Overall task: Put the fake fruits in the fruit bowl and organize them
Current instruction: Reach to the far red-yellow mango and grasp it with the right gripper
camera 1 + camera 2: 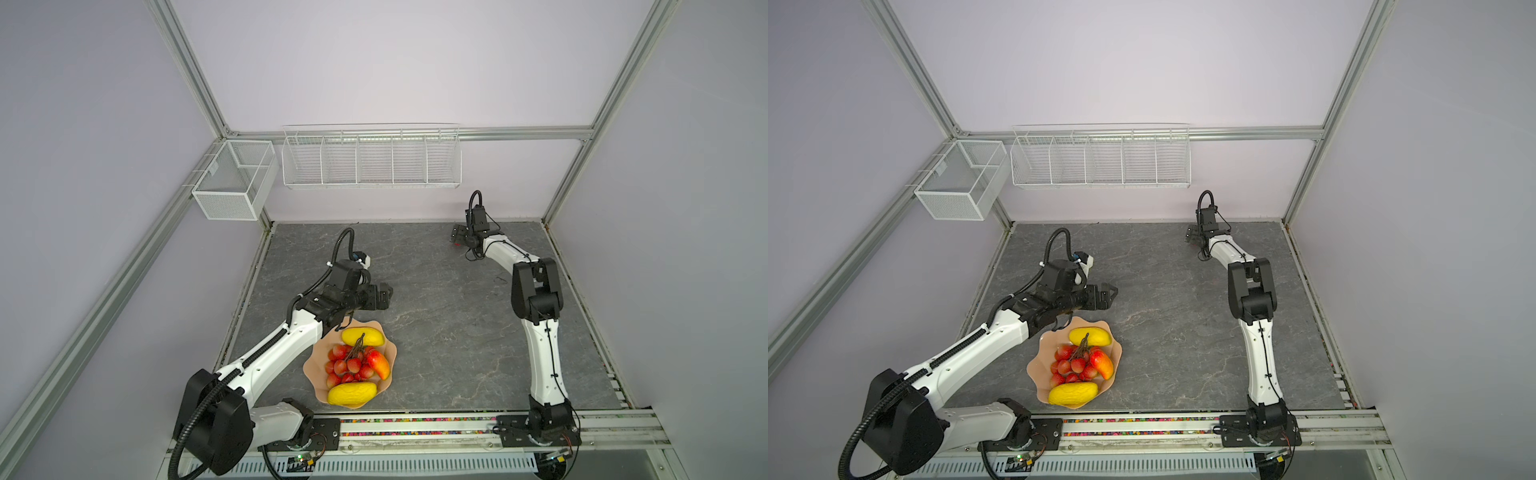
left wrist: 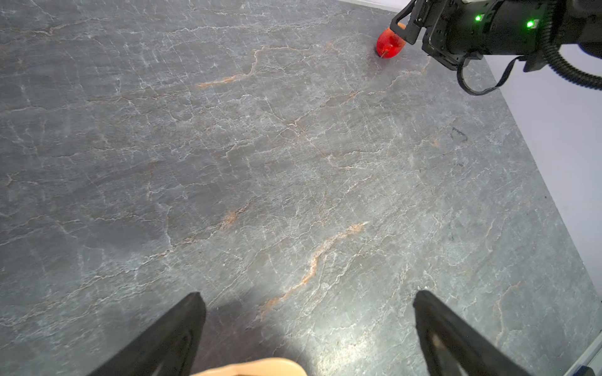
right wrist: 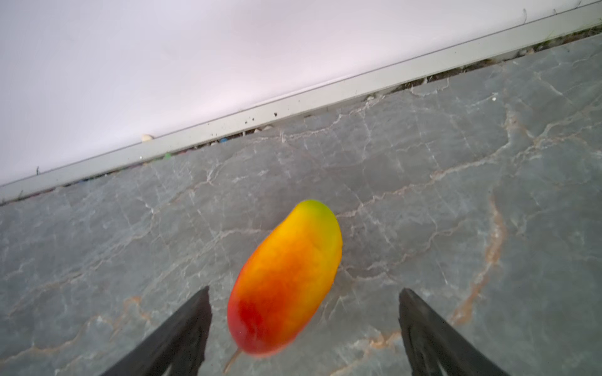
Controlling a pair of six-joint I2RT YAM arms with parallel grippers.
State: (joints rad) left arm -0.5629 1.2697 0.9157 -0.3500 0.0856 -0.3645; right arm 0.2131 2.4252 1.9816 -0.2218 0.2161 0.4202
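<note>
Grey veined tabletop near the back wall is bearing the small red-orange-yellow mango-like fruit, and we are straddling its red end with our wide-open right gripper, its long axis pointing away.

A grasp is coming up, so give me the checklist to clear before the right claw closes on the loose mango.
1. Open right claw: ok.
2. Its fingers straddle the loose mango: ok, off-centre.
3. Nothing touching it on the table: ok.
4. Empty, open left claw: ok.
5. Clear way into bowl: not ok, left arm overhangs its far rim.
6. Low enough to grip: cannot tell.
</note>
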